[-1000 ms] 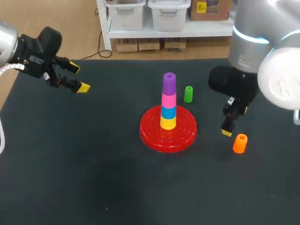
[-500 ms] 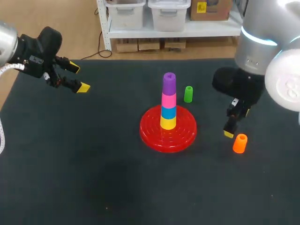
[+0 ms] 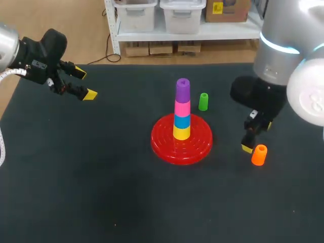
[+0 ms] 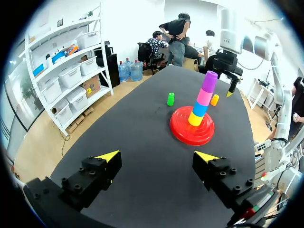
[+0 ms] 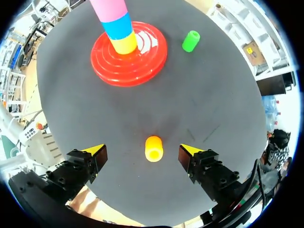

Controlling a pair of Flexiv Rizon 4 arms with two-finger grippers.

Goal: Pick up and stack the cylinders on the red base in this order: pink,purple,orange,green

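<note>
Orange cylinder (image 3: 258, 155) now has the right tool (image 3: 256, 137) lower, still well above it, jaws apart; left tool (image 3: 85, 84) hovers, spread, over the desk (image 3: 101, 177), well apart.

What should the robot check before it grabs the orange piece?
1. Right pincer open and empty: ok.
2. Orange piece lined up with the pincer's opening: ok, it shows in the gap and touches neither side.
3. Pincer low enough to close on it: not yet.
4. Tower top free: ok, the purple piece sits on the pink piece with nothing above.
5. Green piece out of the way: ok, it stands behind the red base, apart from it.
6. Left pincer clear of the tower: ok, it is open, far off at the table's side.
</note>
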